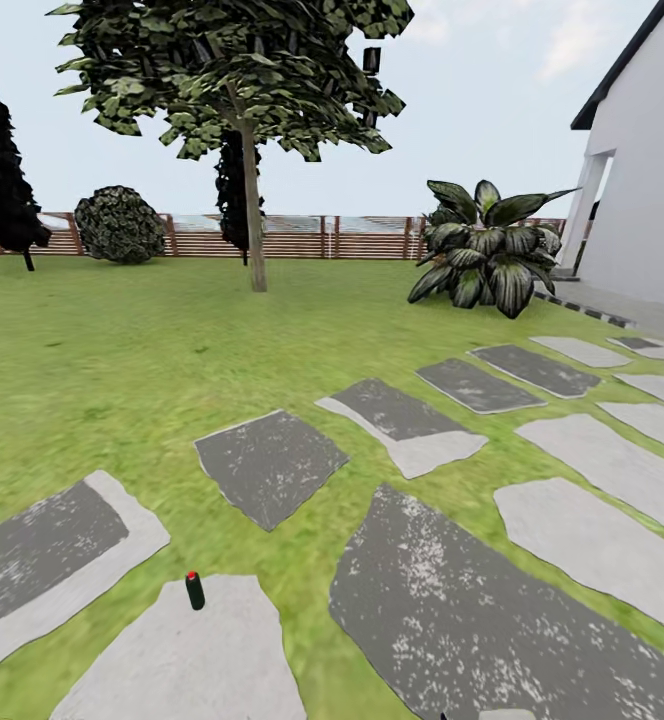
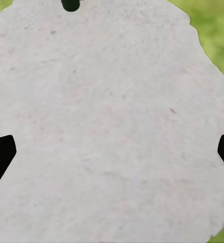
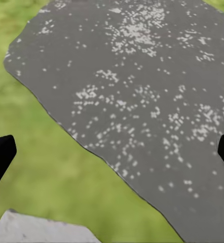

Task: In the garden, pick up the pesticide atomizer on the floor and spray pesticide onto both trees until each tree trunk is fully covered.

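Garden lawn (image 1: 122,360) with flat stepping stones, slat fence (image 1: 302,238) across the back, white house wall at the right edge of the frame.

Pesticide atomizer (image 1: 194,591): small dark green bottle with a red cap, standing upright near the far edge of a pale stone (image 1: 187,660), lower left of the head frame. Long axis vertical.

Left wrist view: left gripper (image 2: 112,152) looks onto the same pale stone; dark fingertips (image 2: 0,154) at both side edges, wide apart, jaws released, nothing between them. A dark rounded shape (image 2: 70,4) at the top edge is probably the bottle, ahead of the jaws, not between them.

Right gripper (image 3: 112,152): jaws likewise spread and empty, over a dark speckled stone (image 3: 142,101).

Judgement: left arm is nearer and must advance.

One tree (image 1: 242,80), trunk (image 1: 254,225) thin at this range, stands far off, upper centre.
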